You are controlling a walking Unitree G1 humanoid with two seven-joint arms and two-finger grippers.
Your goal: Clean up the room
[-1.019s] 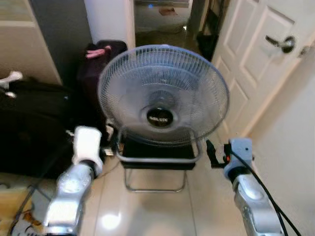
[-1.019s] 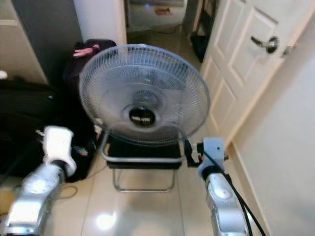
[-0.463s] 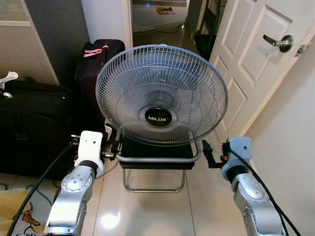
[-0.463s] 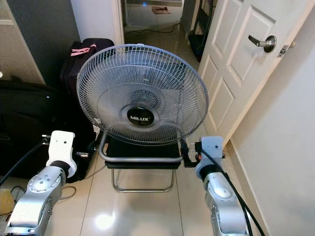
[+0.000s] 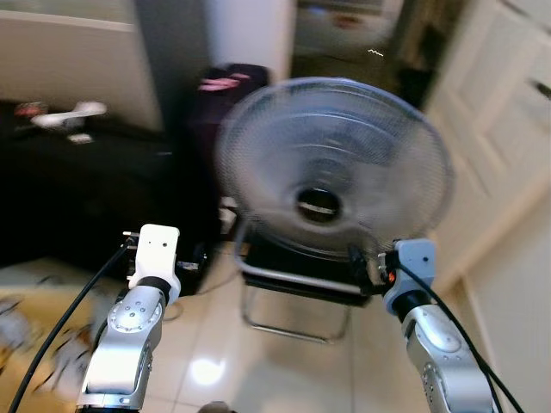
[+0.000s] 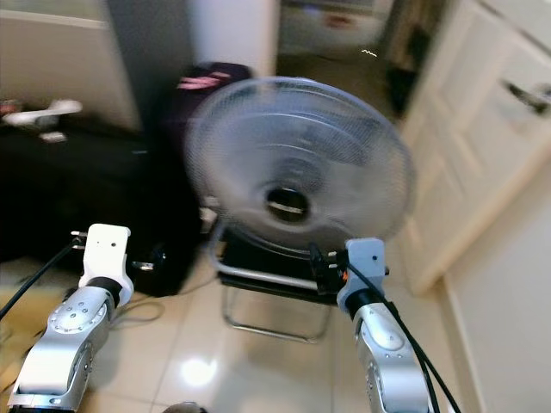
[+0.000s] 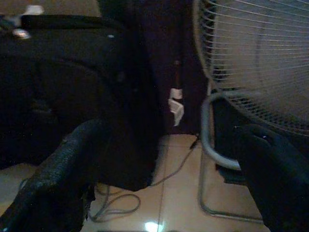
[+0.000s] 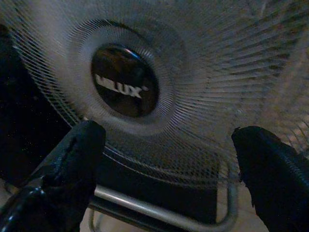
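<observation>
A large grey floor fan (image 5: pixel 336 172) with a round wire cage stands on a metal tube stand (image 5: pixel 297 323) just ahead, blurred. My left gripper (image 5: pixel 196 258) is held low to the left of the stand, apart from it. In its wrist view the fingers (image 7: pixel 63 169) are spread wide, open, with the cage's edge (image 7: pixel 256 58) ahead. My right gripper (image 5: pixel 360 261) is at the stand's right side, under the cage. Its wrist view has the fingers (image 8: pixel 72 159) open, and the fan's black hub (image 8: pixel 125 82) lies close ahead between them.
A black suitcase (image 5: pixel 77 189) lies at the left, with a dark bag with a pink ribbon (image 5: pixel 228 86) behind it. A white door (image 5: pixel 499 129) is at the right and an open doorway (image 5: pixel 344 34) beyond. A cable (image 7: pixel 116 208) trails on the tiled floor.
The whole picture has swung and blurred, so the camera moved. The fan now lies further from my left gripper and closer to my right one.
</observation>
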